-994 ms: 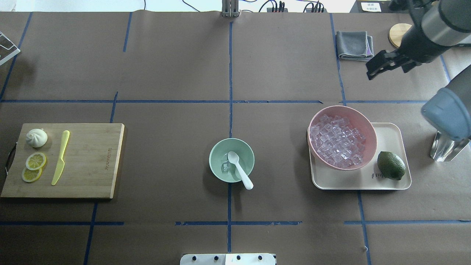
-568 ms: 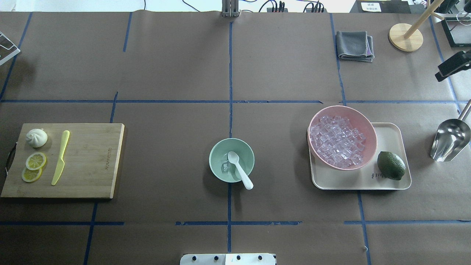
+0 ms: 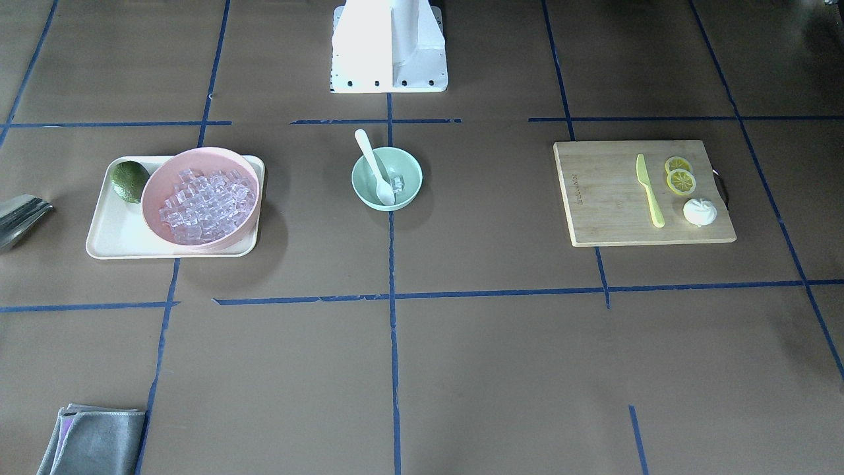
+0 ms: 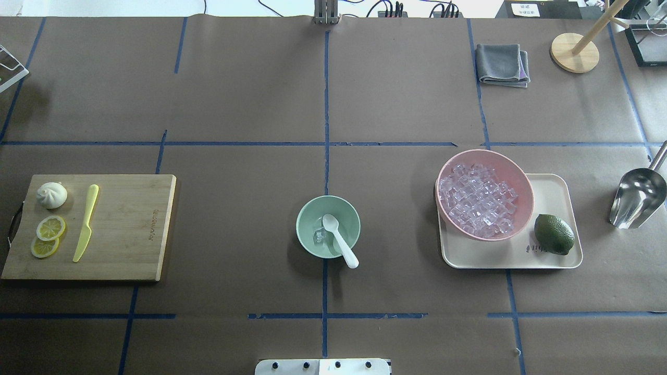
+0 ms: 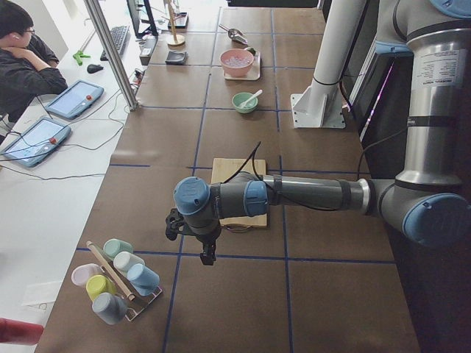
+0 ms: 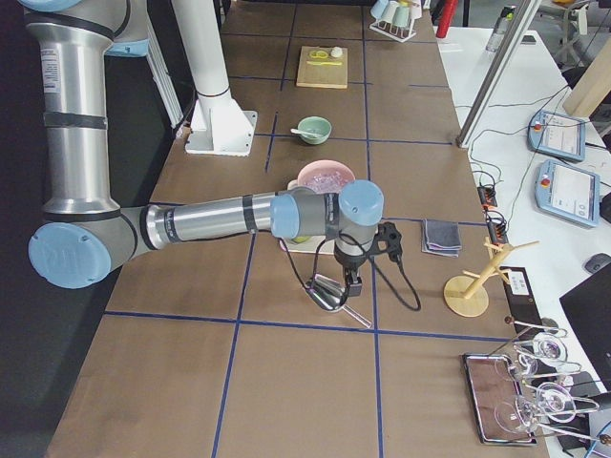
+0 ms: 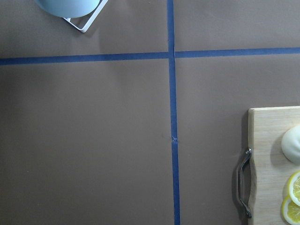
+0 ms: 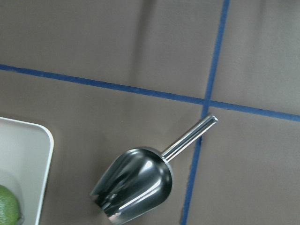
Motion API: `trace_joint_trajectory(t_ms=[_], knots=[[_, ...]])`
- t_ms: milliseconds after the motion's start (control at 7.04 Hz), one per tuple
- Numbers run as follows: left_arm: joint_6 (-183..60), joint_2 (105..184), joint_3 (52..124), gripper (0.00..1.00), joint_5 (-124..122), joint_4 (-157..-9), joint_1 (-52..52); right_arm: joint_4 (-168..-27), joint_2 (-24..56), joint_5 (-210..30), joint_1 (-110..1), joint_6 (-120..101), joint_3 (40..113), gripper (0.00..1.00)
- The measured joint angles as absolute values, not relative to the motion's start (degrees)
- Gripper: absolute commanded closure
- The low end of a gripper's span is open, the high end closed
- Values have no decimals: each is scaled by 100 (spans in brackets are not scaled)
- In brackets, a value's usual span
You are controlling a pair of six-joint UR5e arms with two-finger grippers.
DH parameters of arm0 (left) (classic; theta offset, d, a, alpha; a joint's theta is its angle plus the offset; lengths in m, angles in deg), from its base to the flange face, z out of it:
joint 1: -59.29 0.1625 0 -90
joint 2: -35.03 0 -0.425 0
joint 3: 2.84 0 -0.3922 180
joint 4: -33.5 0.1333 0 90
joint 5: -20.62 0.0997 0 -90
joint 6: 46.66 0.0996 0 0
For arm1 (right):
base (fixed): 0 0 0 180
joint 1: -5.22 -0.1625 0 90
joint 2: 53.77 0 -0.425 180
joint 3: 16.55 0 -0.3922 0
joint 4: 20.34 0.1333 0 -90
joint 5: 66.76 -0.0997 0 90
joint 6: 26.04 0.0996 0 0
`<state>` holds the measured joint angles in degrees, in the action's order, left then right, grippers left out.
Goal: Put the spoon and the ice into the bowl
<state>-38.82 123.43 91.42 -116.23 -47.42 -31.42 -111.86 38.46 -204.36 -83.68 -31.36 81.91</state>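
The mint-green bowl (image 4: 348, 221) stands at the table's middle and also shows in the front-facing view (image 3: 366, 189). The white spoon (image 4: 340, 240) lies with its scoop inside the bowl and its handle over the near rim (image 3: 372, 161). A clear ice cube (image 4: 319, 236) sits in the bowl beside the scoop (image 3: 396, 183). My left gripper (image 5: 208, 256) hangs past the cutting board's end, far from the bowl; I cannot tell if it is open. My right gripper (image 6: 350, 283) hangs over the metal scoop (image 6: 327, 293); I cannot tell its state. Neither gripper shows in the overhead view.
A pink bowl (image 4: 522, 179) full of ice cubes and an avocado (image 4: 554, 234) sit on a cream tray (image 4: 555, 190). The metal scoop (image 4: 637, 199) lies at the right edge. A cutting board (image 4: 130, 224) holds a yellow-green knife (image 4: 85, 223), lemon slices and a bun. A grey cloth (image 4: 503, 64) lies at the back.
My right arm has drawn back to the right and left the overhead view, uncovering the metal scoop. The bowl, spoon and ice have not moved.
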Motion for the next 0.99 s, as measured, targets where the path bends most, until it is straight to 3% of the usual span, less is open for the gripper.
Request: trace_joint_trajectory(t_ms=[284, 994], knots=[[-3876, 12344, 9139, 0, -11616, -4745, -3142, -10303, 3995, -20491, -8583, -3135, 7645, 1], [-3889, 12329, 9015, 0, -11597, -4753, -3150, -10135, 4096, -20534, -8627, -2779, 7527, 1]])
